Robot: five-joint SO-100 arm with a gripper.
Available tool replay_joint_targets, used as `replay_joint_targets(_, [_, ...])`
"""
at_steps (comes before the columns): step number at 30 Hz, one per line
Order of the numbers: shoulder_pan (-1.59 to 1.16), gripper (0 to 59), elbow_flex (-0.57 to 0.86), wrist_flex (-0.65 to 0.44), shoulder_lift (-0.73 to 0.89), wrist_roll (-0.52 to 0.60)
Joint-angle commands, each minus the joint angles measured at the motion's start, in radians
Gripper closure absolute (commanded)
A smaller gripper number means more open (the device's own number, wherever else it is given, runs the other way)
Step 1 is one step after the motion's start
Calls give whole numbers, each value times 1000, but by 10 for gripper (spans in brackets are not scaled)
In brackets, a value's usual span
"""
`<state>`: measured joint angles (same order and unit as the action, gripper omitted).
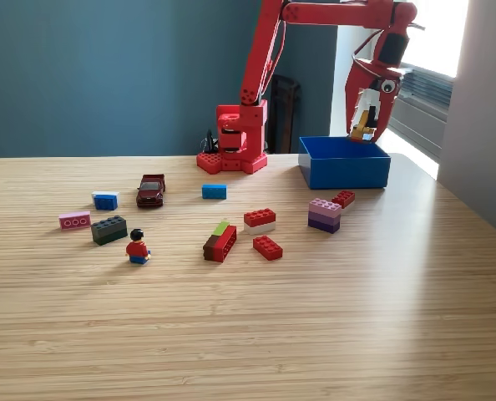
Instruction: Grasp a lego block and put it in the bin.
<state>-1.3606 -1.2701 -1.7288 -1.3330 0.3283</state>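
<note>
The red arm reaches over the blue bin (344,174) at the back right of the exterior view. Its gripper (366,127) hangs just above the bin's far right corner, pointing down. The jaws are shut on a small yellow lego block (361,129), which shows between them above the bin's rim. Other lego blocks lie on the wooden table: a blue one (214,191), a red-on-white one (259,220), a flat red one (267,247), a brown, red and green one (220,242), a purple stack (324,215) and a small red one (343,199).
The arm's red base (232,149) stands at the table's back middle. On the exterior view's left are a dark red toy car (150,190), a blue-and-white block (105,200), a pink block (74,220), a dark green block (108,229) and a minifigure (137,246).
</note>
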Motion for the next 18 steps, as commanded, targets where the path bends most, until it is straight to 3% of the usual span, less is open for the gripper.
replay_joint_targets(1, [-18,583,61,-37,-5,-28])
replay_joint_targets(3, [-17,554,63,-37,-3,-40])
replay_joint_targets(8, [-17,338,63,-38,-3,-60])
replay_joint_targets(10, [-15,284,63,-40,-3,-74])
replay_joint_targets(15, [-11,276,75,-40,-6,-74])
replay_joint_targets(18, [5,361,107,-40,-12,-44])
